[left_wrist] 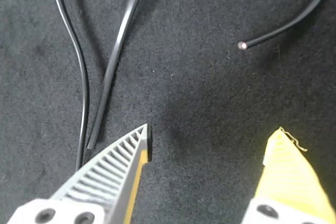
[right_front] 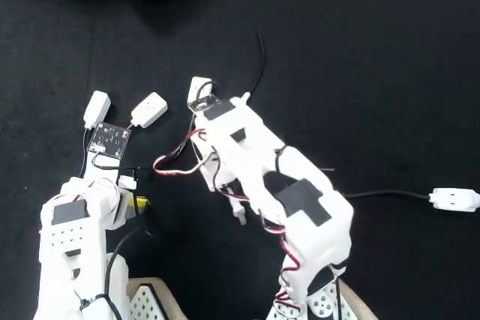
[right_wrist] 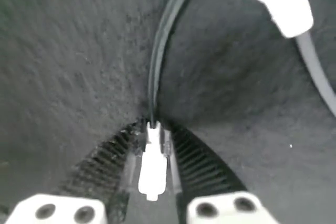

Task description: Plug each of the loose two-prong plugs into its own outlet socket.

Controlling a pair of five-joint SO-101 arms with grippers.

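Closest in, the right claw (right_wrist: 153, 129) pinched a white plug (right_wrist: 152, 163), its black cord (right_wrist: 160, 61) running ahead. Left claw (left_wrist: 212, 129) stood spread over bare table (left_wrist: 210, 77) beside two cables (left_wrist: 118, 51); a white corded connector (right_front: 454, 198) lay near the right edge, open room around.

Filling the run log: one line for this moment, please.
right gripper: shut on white plug | left gripper: open, empty, above black cables

text check | nothing's reading as letters, numbers or signs here, tbh | no labels or markings coming through legibly on anything
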